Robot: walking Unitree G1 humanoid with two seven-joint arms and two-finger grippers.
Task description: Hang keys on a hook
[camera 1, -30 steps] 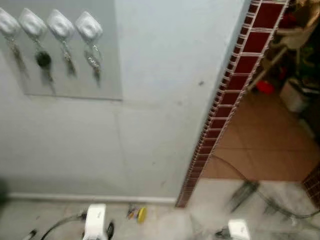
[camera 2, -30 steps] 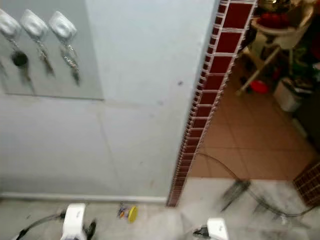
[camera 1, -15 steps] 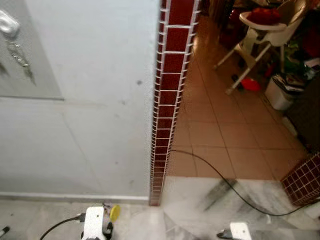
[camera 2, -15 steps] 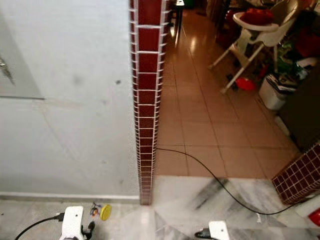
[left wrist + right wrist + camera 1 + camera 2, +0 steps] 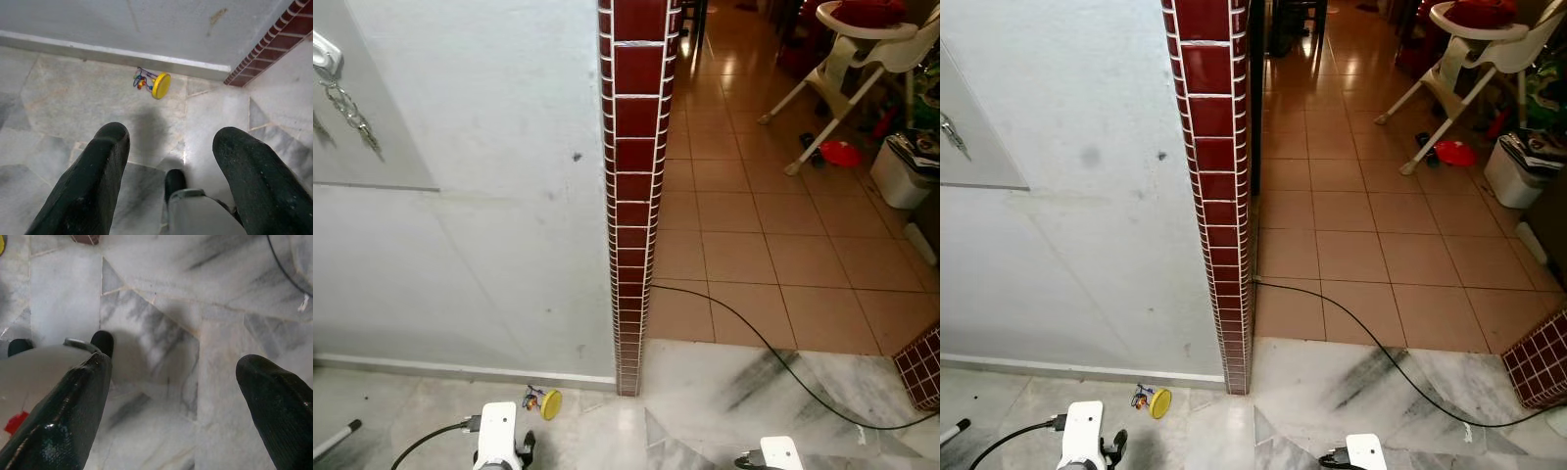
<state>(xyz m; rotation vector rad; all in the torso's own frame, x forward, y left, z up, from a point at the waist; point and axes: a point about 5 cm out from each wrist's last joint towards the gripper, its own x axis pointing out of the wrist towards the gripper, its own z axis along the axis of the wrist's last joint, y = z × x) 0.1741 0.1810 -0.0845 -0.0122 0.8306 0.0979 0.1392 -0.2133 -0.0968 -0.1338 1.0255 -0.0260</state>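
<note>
We face a grey wall (image 5: 489, 225) ending in a red-tiled pillar (image 5: 636, 196). A high chair (image 5: 862, 49) stands on the tiled floor beyond. Keys (image 5: 352, 113) hang on a hook (image 5: 325, 51) at upper left. Left gripper (image 5: 171, 161) and right gripper (image 5: 181, 396) hang low, jaws apart, holding nothing. A yellow toy (image 5: 546, 402) lies by the skirting.

Hook (image 5: 323, 51) cut by frame edge; hanging keys (image 5: 350, 110) small, details indistinct; high chair (image 5: 862, 44) cropped.
</note>
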